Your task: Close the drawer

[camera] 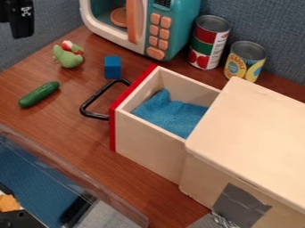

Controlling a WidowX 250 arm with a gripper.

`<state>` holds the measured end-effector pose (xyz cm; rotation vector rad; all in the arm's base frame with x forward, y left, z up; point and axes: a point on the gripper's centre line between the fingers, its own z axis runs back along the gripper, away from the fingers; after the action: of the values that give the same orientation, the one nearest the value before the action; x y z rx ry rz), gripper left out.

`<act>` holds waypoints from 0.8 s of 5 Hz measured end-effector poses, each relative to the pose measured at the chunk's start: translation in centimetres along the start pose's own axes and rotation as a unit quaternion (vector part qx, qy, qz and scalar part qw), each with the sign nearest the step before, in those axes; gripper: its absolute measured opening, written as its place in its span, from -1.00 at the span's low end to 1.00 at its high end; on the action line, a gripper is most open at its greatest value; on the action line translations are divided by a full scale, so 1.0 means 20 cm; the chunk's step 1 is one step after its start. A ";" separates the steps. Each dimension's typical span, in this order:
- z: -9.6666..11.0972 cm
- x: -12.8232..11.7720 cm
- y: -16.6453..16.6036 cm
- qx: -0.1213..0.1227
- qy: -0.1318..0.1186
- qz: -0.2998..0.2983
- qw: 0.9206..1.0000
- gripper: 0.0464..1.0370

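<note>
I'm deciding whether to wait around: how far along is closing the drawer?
Done: none of the closing, it seems; the red-fronted wooden drawer stands open, its blue cloth exposed. In hand: nothing apparent; the black robot arm is at the upper left, apart from the drawer's black handle. Left: pushing the drawer into its pale wooden cabinet.

This site is resembling a robotics lab: a robot hand (pixel 14 27) is hanging near fabric-covered panels (pixel 271 22), and a toy microwave (pixel 178 11) and play cucumber (pixel 39 94) are occupying the table (pixel 62 120).
</note>
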<state>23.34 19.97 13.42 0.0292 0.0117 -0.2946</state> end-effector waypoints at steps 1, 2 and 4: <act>-0.06 0.00 0.00 -0.015 0.012 -0.013 1.000 0.93; -0.26 0.07 0.08 -0.011 0.037 -0.130 0.991 0.93; -0.42 0.24 0.15 0.039 0.030 -0.380 0.924 0.93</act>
<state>28.67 21.67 5.00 0.1138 0.0721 -1.0732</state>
